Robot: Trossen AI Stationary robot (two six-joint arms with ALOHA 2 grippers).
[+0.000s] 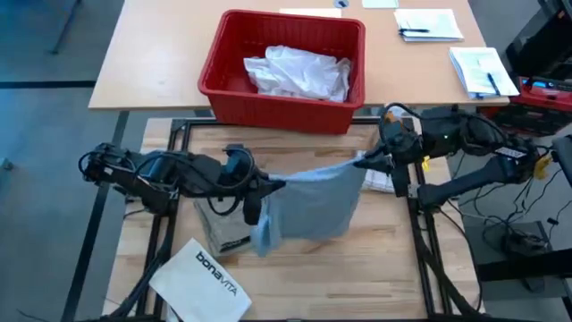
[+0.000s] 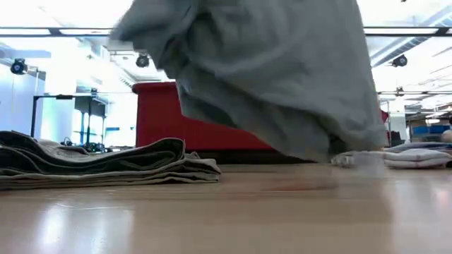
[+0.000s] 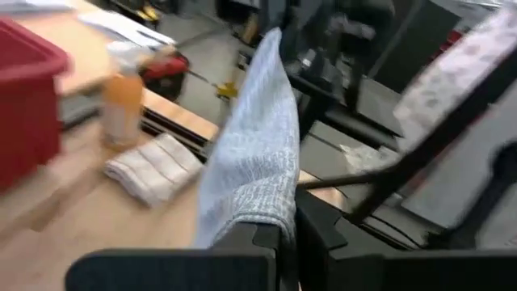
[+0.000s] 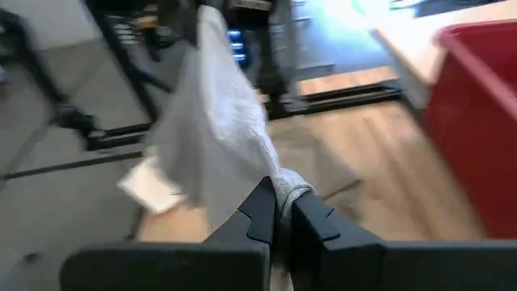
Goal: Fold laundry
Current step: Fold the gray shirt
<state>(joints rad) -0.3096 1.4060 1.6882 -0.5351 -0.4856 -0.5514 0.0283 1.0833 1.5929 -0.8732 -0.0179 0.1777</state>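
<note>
The white "bonavita" bag point(image 1: 204, 282) lies at the near left edge of the bench point(image 1: 384, 255), angled, part of it overhanging the front rail. Just behind it sits a folded khaki-tan piece point(image 1: 222, 230), which in the low view shows as a flat dark stack point(image 2: 99, 164) on the wood. Its far side is covered by the left arm and the hanging cloth.

The grey T-shirt point(image 1: 308, 204) hangs in the air over the middle of the bench, stretched between both arms. The left gripper point(image 1: 266, 188) has its fingers point(image 3: 262, 242) clamped on the shirt's left edge; the right gripper point(image 1: 371, 161) has its fingers point(image 4: 262, 206) clamped on a bunched corner at the right. The shirt's lower hem droops near the wood; from the low view it fills the upper middle of the frame point(image 2: 275, 77) and hides what is behind it, and whether it touches the bench cannot be told.

By the right gripper, a small folded white cloth point(image 1: 380, 182) lies on the bench, partly hidden under the arm. Bare wood stays open in front of the shirt and to the right front.

Beyond the frame stands a red basket point(image 1: 284, 100) on a second bench, holding a crumpled white shirt point(image 1: 299, 72). Papers point(image 1: 429, 24) lie farther back at the right.
</note>
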